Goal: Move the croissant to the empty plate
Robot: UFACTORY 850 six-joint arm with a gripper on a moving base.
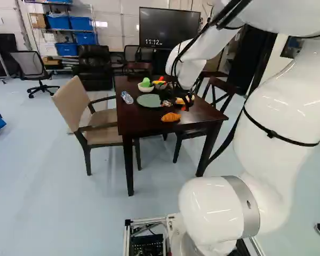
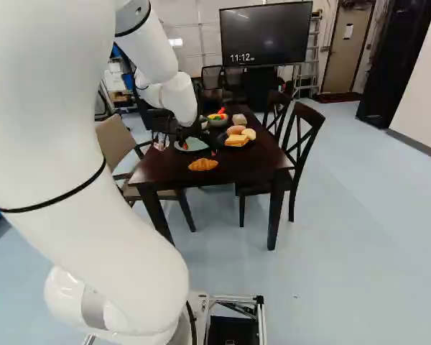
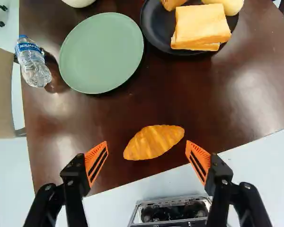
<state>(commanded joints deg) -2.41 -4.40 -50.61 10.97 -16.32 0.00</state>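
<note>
Wrist view crops the far end of the glossy dark table [image 3: 213, 99]. My pincer [image 2: 200, 149] stands wide open. The green plate [image 3: 102, 54] is smooth and round; the black plate [image 3: 155, 29] is partly cut off. A clear plastic bottle [image 3: 34, 66] lies by it. Ridged, tapering, the croissant [image 3: 154, 142] sits on the wood, seen between my fingertips.

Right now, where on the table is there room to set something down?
The table is bare between the croissant and the green plate, and more widely between the black plate and the near edge. It's tight where the plates nearly meet, and between bottle and green plate.
</note>
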